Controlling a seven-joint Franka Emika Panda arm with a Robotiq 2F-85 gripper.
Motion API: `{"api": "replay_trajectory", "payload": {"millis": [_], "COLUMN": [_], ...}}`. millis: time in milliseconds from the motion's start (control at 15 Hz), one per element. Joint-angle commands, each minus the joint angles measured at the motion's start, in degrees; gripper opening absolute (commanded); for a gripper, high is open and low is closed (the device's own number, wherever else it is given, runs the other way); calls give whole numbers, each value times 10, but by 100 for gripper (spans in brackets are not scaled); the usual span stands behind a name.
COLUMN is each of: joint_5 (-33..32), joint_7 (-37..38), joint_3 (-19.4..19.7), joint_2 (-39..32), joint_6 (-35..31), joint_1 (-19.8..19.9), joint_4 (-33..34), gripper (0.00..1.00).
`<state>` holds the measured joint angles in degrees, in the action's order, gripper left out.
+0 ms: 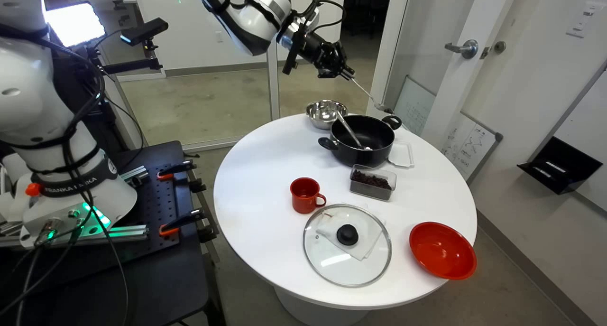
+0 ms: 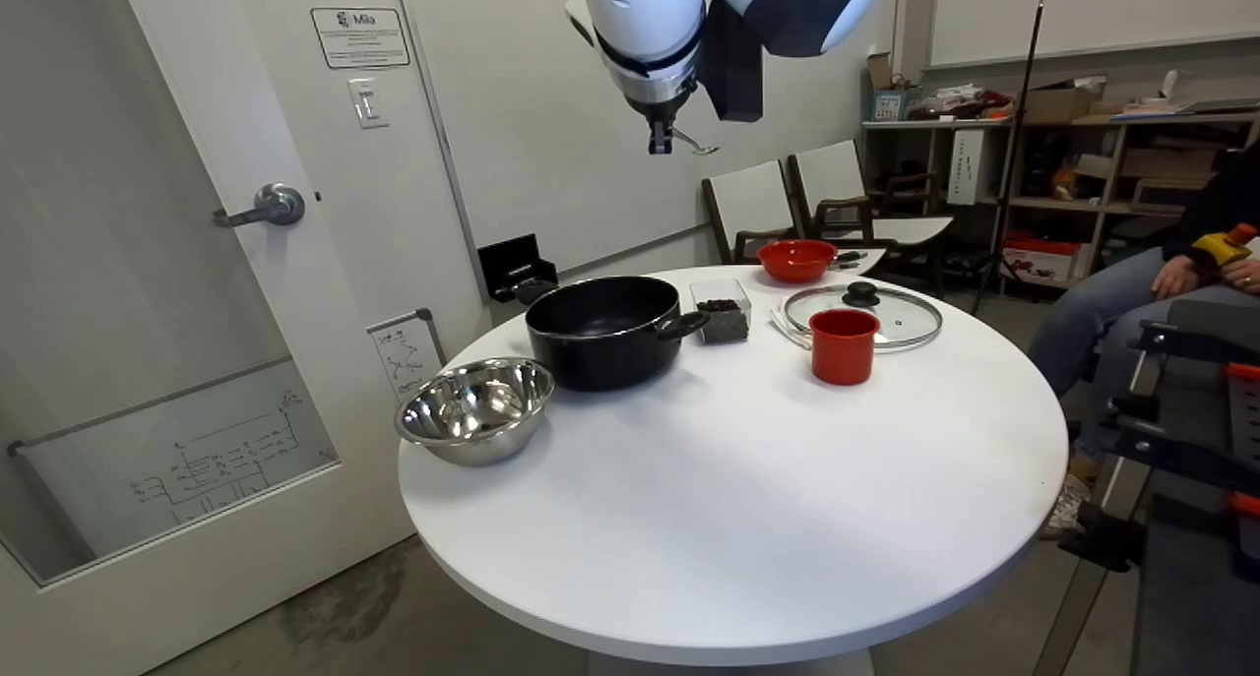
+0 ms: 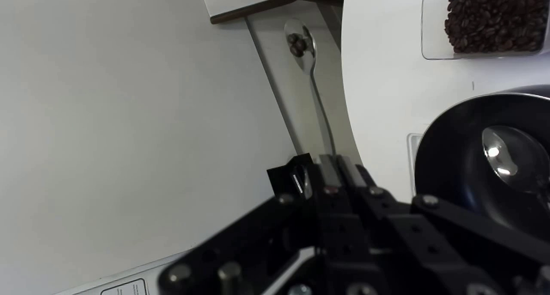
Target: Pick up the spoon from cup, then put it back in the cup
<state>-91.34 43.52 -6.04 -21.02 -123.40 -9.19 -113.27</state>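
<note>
Silver and slim, the spoon (image 3: 307, 65) is gripped by its handle in the claw (image 3: 336, 158), a few coffee beans (image 3: 297, 45) in its bowl. The red mug (image 1: 304, 199) stands upright on the white counter (image 1: 256, 174), well apart from it.

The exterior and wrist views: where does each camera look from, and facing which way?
An exterior view: beside and above the table, looking down, glass lid and red bowl nearest; the robot's base and arm show.
An exterior view: roughly the opposite side, steel bowl nearest, facing chairs; only the arm's end shows.
Wrist view: fixed to the arm, facing out along the held spoon; the gripper shows.
Both exterior views share the red mug; all three show the black pot.
</note>
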Motion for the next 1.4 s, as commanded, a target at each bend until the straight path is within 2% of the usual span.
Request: {"api": "replay_trajectory", "payload": {"millis": [0, 667, 1333], "joint_5": [8, 2, -25], "joint_7": [-17, 4, 35], "joint_3": [-8, -3, -2], "joint_2": [22, 52, 35], "joint_6": [5, -6, -31], "joint_1": [6, 23, 29], "joint_4": [-15, -46, -42], "gripper": [1, 1, 1]}}
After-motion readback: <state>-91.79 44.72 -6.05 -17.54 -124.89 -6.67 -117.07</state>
